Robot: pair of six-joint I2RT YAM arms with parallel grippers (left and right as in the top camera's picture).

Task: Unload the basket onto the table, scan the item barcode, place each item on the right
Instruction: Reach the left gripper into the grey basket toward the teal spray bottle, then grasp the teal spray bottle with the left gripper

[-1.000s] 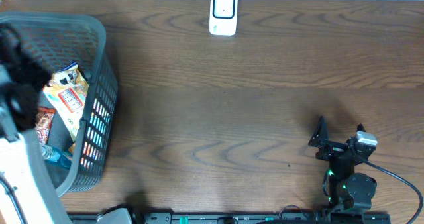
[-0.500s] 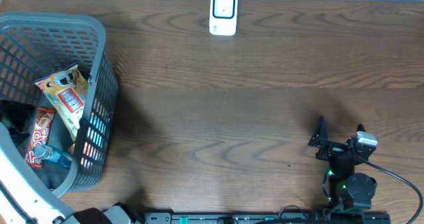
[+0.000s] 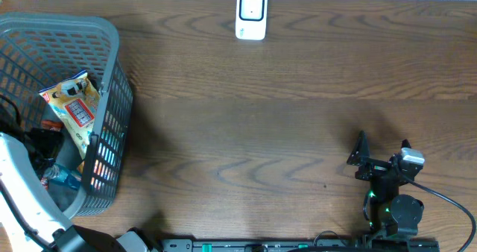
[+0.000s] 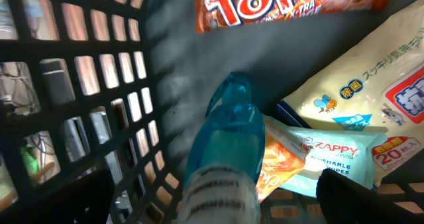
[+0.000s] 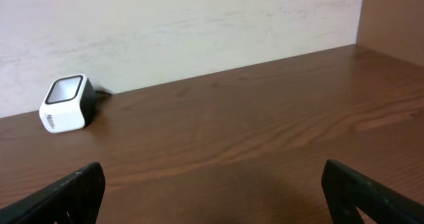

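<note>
A grey plastic basket (image 3: 112,73) at the table's left holds the items. My left gripper (image 3: 45,149) reaches down into it, open. In the left wrist view a blue bottle (image 4: 224,141) with a striped label lies between the spread jaws of my left gripper (image 4: 218,207), untouched by them. Around the bottle lie a red Top chocolate bar (image 4: 285,2), a Zappy wipes pack (image 4: 334,159), an orange packet (image 4: 278,171) and a white pouch (image 4: 377,78). The white barcode scanner (image 3: 251,15) stands at the table's far edge. My right gripper (image 3: 382,147) rests open and empty near the front right.
In the right wrist view the scanner (image 5: 66,103) sits far left against the pale wall, beyond bare brown table (image 5: 232,138). The basket's lattice wall (image 4: 79,98) stands close on the left of the left gripper. A yellow wipes pack (image 3: 73,109) lies in the basket.
The left arm has swung from the basket's far side to its near side, and its gripper now sits low over the bottle and the red bar. The right arm has not moved.
</note>
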